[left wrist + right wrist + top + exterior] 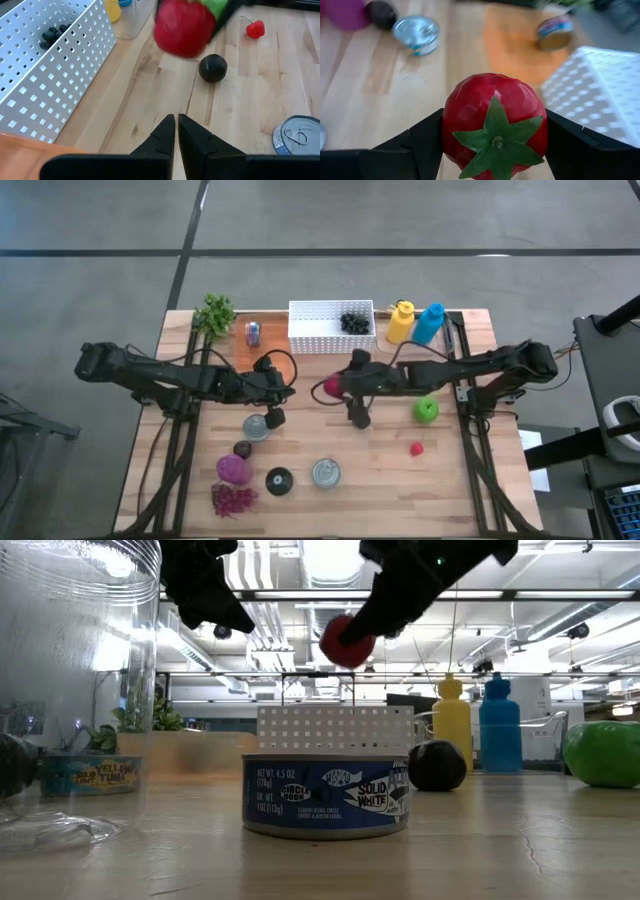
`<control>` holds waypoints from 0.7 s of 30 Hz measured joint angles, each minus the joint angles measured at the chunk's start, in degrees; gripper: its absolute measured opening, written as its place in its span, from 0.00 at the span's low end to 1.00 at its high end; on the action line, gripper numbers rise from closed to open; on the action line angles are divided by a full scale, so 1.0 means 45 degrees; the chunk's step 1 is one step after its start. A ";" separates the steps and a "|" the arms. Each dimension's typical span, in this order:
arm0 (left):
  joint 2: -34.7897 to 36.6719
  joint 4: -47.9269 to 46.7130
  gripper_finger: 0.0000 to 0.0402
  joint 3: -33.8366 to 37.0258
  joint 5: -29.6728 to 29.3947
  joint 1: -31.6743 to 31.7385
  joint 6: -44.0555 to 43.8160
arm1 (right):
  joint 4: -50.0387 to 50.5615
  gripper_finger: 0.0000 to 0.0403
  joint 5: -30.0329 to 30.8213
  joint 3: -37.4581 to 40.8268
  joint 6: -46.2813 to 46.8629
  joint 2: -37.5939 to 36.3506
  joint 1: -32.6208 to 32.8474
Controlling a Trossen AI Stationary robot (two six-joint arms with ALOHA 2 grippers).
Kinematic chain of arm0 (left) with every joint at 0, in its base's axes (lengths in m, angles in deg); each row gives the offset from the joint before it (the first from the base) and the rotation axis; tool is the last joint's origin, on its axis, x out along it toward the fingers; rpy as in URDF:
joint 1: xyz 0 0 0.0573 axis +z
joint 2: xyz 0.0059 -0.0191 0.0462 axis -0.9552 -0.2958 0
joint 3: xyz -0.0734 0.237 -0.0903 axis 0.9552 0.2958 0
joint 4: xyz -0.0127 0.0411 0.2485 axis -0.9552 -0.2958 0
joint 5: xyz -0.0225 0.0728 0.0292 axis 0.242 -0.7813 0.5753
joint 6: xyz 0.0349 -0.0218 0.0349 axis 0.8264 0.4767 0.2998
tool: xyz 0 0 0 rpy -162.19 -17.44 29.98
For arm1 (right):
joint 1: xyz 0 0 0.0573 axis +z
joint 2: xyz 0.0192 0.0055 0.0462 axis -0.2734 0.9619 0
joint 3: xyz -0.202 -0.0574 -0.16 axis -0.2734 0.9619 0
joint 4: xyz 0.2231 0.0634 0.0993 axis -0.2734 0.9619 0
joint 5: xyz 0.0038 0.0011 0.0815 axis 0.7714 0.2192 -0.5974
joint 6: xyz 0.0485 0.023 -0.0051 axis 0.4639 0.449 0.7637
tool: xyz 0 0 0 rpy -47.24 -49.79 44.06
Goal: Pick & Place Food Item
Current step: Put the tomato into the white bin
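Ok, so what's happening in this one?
The right tool is shut on a red tomato and holds it in the air above the table, a little in front of the white perforated basket, which has dark grapes in one corner. The left tool is shut and empty, hanging over the middle of the table. A green apple and a tuna can lie untouched.
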 joint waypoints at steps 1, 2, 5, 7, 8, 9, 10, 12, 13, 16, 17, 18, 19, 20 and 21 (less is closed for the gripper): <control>0.0000 0.0000 0.06 0.0000 0.0000 0.0000 0.0004 | 0.0016 0.67 0.0273 0.0000 -0.0005 -0.0186 0.0000; 0.0000 0.0000 0.06 0.0000 0.0000 0.0000 0.0002 | 0.0012 0.67 0.0518 0.0000 -0.0042 -0.0348 -0.0003; 0.0000 0.0000 0.06 0.0000 -0.0004 0.0000 0.0004 | -0.0027 0.66 0.0682 0.0000 -0.0069 -0.0837 -0.0133; 0.0000 0.0000 0.06 0.0000 0.0000 0.0000 0.0001 | -0.0046 0.67 0.0746 0.0000 0.0020 -0.1081 -0.0290; 0.0000 0.0000 0.06 0.0000 -0.0004 0.0000 0.0001 | -0.0064 0.67 0.0836 0.0000 0.0075 -0.1142 -0.0388; 0.0000 0.0000 0.06 0.0000 -0.0004 0.0000 0.0002 | -0.0053 0.67 0.0891 0.0000 0.0117 -0.1198 -0.0499; 0.0000 0.0000 0.06 0.0000 -0.0002 0.0000 0.0000 | -0.0049 0.67 0.0905 0.0000 0.0170 -0.1220 -0.0624; 0.0000 0.0000 0.06 0.0000 -0.0001 0.0000 0.0001 | -0.0048 0.67 0.0909 0.0000 0.0243 -0.1250 -0.0917; 0.0000 0.0000 0.06 0.0000 0.0000 0.0000 0.0000 | -0.0052 0.67 0.0905 0.0000 0.0244 -0.1259 -0.1086; 0.0000 0.0000 0.06 0.0000 -0.0004 0.0000 0.0004 | -0.0051 0.66 0.0905 0.0000 0.0302 -0.1266 -0.1683; 0.0000 0.0000 0.06 0.0000 -0.0004 0.0000 0.0002 | -0.0051 0.67 0.0905 0.0000 0.0302 -0.1266 -0.1899; 0.0000 0.0000 0.06 0.0000 -0.0004 0.0000 0.0002 | -0.0060 0.67 0.0902 0.0000 0.0303 -0.1266 -0.2123; 0.0000 0.0000 0.06 0.0000 0.0000 0.0000 0.0003 | -0.0070 0.67 0.0901 0.0000 0.0337 -0.1266 -0.2371; 0.0000 0.0000 0.06 0.0000 -0.0004 0.0000 0.0000 | -0.0126 0.67 0.0896 0.0000 0.0424 -0.1266 -0.2621; 0.0000 0.0000 0.06 0.0000 -0.0002 0.0000 0.0000 | -0.0231 0.67 0.0877 0.0000 0.0539 -0.1230 -0.2869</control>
